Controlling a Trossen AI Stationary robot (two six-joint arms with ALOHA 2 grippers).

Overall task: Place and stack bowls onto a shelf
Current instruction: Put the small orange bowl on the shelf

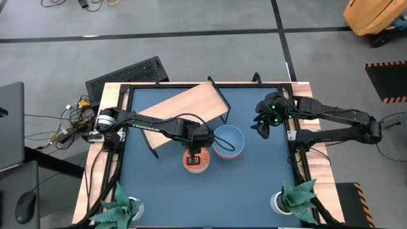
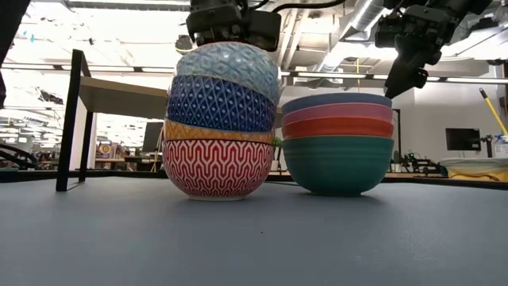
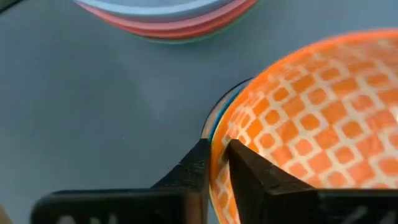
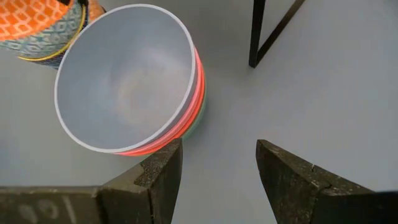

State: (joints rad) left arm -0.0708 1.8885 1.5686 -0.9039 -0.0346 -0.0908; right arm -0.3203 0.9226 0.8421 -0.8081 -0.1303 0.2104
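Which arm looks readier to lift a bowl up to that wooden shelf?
The left. Its claw is pinched on the rim of the top orange bowl of the patterned stack. The right claw hangs open, above the table beside the plain-coloured stack, holding nothing.

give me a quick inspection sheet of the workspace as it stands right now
surface: dark blue tabletop, bare in front.
job's things: patterned bowl stack and plain bowl stack side by side on the tabletop; wooden shelf behind them, nothing on it.
clutter: two potted plants at the front corners.
grippers: left gripper pinching the rim of the orange lattice bowl on top of the patterned stack; right gripper open, hovering clear of the plain stack.
cables: loose bundle off the left edge, by the left arm's base.
surroundings: black speckled slab beyond the far edge; no person seen.
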